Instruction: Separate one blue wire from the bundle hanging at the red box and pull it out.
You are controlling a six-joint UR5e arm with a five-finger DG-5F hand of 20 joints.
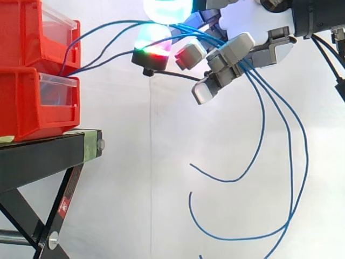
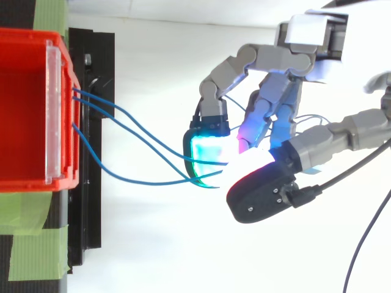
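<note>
three thin blue wires (image 2: 146, 182) leave the front edge of the stacked red bins (image 1: 21, 102), by their clear plastic front plates. in the side view they rise in a shallow arc from the gap between the upper and lower bin and run to the right, well clear of the black stand (image 1: 43, 148). they gather into a loose bundle where they reach the hand (image 1: 237, 51). beyond the hand they drop in long slack curves in front of the white curtain (image 1: 135, 178), and their free ends curl upward low in the view. the hand comes in from the right, high up, about level with the upper bin and well apart from it. its fingers are bent and closed round the bundle. in the top view the wires pass between a cyan-green glowing fingertip (image 2: 211, 152) and the black-backed tip opposite it, which glows white and red. two more fingers behind them glow magenta and blue. how many of the strands are truly gripped rather than just passing through cannot be told. green tape (image 2: 36, 253) lies on the stand beside the bin. a small red label (image 1: 63, 205) sits on the stand's slanting leg, and its print is too small to read.
</note>
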